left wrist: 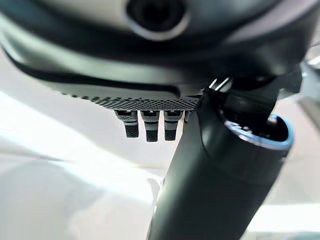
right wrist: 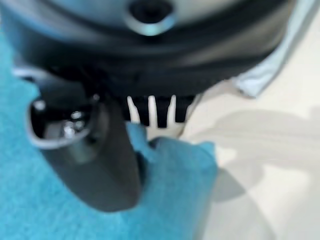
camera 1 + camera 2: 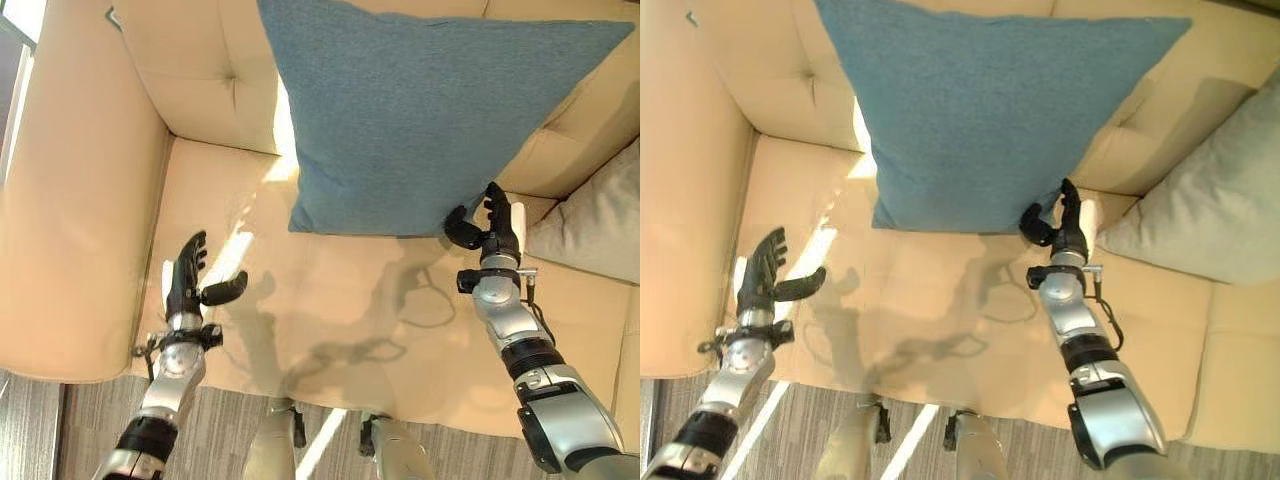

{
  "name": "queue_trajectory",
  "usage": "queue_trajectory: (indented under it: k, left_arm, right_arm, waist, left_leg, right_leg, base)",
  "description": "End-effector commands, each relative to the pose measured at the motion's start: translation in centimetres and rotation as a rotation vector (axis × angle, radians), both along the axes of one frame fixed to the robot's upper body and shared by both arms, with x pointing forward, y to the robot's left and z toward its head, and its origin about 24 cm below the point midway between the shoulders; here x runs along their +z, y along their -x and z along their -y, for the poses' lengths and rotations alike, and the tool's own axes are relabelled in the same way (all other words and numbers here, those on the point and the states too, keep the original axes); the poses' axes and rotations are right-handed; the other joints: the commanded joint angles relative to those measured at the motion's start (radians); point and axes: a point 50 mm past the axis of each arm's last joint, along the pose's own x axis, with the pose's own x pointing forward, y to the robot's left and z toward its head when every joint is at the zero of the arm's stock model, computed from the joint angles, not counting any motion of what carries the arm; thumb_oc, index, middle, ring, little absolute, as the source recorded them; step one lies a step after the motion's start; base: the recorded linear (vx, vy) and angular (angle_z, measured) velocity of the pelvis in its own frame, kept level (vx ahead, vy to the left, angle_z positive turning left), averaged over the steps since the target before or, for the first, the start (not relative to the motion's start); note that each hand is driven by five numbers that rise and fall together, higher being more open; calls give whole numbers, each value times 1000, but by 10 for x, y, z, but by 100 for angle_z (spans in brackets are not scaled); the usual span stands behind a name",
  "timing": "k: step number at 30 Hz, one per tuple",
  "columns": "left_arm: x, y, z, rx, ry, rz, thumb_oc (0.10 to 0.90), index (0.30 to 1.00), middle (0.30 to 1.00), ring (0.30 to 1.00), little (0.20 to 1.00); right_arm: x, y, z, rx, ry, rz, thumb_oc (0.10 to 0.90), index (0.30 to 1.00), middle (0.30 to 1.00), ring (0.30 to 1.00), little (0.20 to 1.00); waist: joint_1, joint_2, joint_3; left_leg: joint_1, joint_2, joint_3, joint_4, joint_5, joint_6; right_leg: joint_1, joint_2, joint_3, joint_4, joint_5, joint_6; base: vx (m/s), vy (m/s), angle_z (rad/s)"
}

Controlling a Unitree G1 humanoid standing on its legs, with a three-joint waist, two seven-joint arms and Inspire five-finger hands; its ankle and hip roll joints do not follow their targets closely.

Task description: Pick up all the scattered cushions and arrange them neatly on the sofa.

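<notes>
On sofa [image 3: 90, 200], one blue cushion [image 3: 420, 110], one grey cushion [image 3: 1200, 210], right hand [image 3: 490, 228] closing on blue corner

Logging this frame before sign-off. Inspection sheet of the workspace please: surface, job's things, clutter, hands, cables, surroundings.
Surface: beige sofa, seat bare in front, streaks of sunlight across it.
Job's things: blue cushion stands on the seat, leaning on the backrest; grey cushion lies on the seat to its right.
Clutter: nothing seen.
Hands: right hand is closing on the blue cushion's lower right corner, cloth between thumb and fingers in the right wrist view. Left hand is open above the seat's left front, holding nothing.
Cables: a thin black one along the right forearm.
Surroundings: striped grey carpet in front of the sofa; sofa armrest on the left.
</notes>
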Motion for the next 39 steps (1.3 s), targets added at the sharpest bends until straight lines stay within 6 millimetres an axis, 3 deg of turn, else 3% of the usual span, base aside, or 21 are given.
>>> queue_trajectory:
  k: [1,3,5,7,8,9,11,13,14,22,23,24,28,31,39]
  left_arm:
    - [22,-1,-10,5,57,154,800,900,900,900,900]
    - [8,9,-15,42,88,103,800,900,900,900,900]
    - [-4,19,-21,73,110,60,800,900,900,900,900]
    - [-10,26,-25,83,106,31,800,900,900,900,900]
    - [-11,27,-26,83,103,26,800,900,900,900,900]
    - [-12,28,-26,81,96,20,800,900,900,900,900]
    - [-11,28,-26,78,95,24,800,900,900,900,900]
    - [-9,25,-25,71,90,31,800,900,900,900,900]
    - [-6,20,-23,60,82,43,800,900,900,900,900]
    - [-2,6,-5,18,82,63,800,900,900,900,900]
    - [-3,5,-3,17,86,61,800,900,900,900,900]
    - [-3,5,-3,17,86,61,800,900,900,900,900]
    - [0,3,-2,18,93,73,800,900,900,900,900]
    - [-3,12,-14,41,87,57,800,900,900,900,900]
    - [-22,44,-19,-7,82,-46,800,900,900,900,900]
  right_arm:
    - [2,4,6,39,80,-2,400,300,300,300,300]
    - [2,5,4,46,70,8,400,300,300,300,300]
    - [3,5,3,49,59,22,400,300,300,300,300]
    - [5,6,1,60,54,38,400,300,300,300,300]
    - [6,6,0,63,49,48,400,300,300,300,300]
    - [6,6,-1,67,43,52,400,300,300,300,300]
    - [8,6,-3,72,34,65,400,300,300,300,300]
    - [7,7,-9,87,12,76,400,300,300,300,300]
    - [7,6,-13,99,-1,84,400,300,300,300,300]
    - [7,0,-42,178,-63,101,400,300,300,300,300]
    - [7,0,-42,179,-49,97,703,754,754,754,754]
    - [7,0,-42,179,-49,97,800,900,900,900,900]
    - [6,0,-34,137,14,79,800,900,900,900,900]
    - [4,13,8,2,94,53,800,900,900,900,900]
    - [13,47,61,-124,213,80,800,900,900,900,900]
  waist:
    - [30,-12,-59]
    - [39,-8,-65]
    - [45,-7,-57]
    - [52,-3,-63]
    - [53,-5,-55]
    - [58,-3,-61]
    - [59,-5,-52]
    - [62,-3,-57]
    - [62,-4,-47]
    - [66,2,-37]
    - [67,3,-36]
    - [67,3,-36]
    - [67,5,-36]
    - [63,-4,-40]
    - [42,-29,-66]
  left_leg:
    - [1,-25,19,2,-82,-42]
    - [12,-22,6,2,-110,-49]
    - [4,-27,11,2,-81,-43]
    - [18,-23,-4,2,-108,-50]
    - [8,-26,5,2,-80,-43]
    - [20,-22,-6,2,-108,-50]
    - [10,-26,3,2,-79,-44]
    - [23,-22,-9,2,-107,-51]
    - [13,-25,-1,2,-79,-45]
    - [21,-27,-5,2,-81,-45]
    - [22,-27,-5,2,-81,-45]
    - [22,-27,-5,2,-81,-45]
    - [21,-30,-10,2,-79,-46]
    - [28,-31,-14,2,-82,-47]
    - [75,-25,-3,2,-103,-42]
  right_leg:
    - [-88,-20,-15,3,26,57]
    - [-76,-17,-8,3,0,63]
    - [-81,-21,-22,3,21,54]
    - [-67,-17,-15,3,-5,60]
    - [-75,-21,-26,3,18,52]
    - [-63,-17,-17,3,-6,59]
    - [-71,-22,-29,3,16,51]
    - [-58,-17,-22,3,-9,58]
    - [-65,-22,-35,3,13,50]
    - [-59,-25,-37,3,12,50]
    - [-58,-25,-37,3,12,50]
    - [-58,-25,-37,3,12,50]
    - [-55,-26,-44,3,11,50]
    - [-43,-26,-54,3,6,52]
    - [9,-23,-57,3,-6,59]
  base:
    - [-62,-18,4]
    - [110,-21,0]
    - [-37,-6,2]
    - [14,-20,6]
    - [101,-25,10]
    - [5,-13,12]
    - [-46,-8,10]
    - [0,-9,2]
    - [0,0,0]
    - [-14,-1,0]
    - [0,0,0]
    - [0,0,0]
    - [0,0,0]
    - [9,-2,7]
    - [21,5,7]
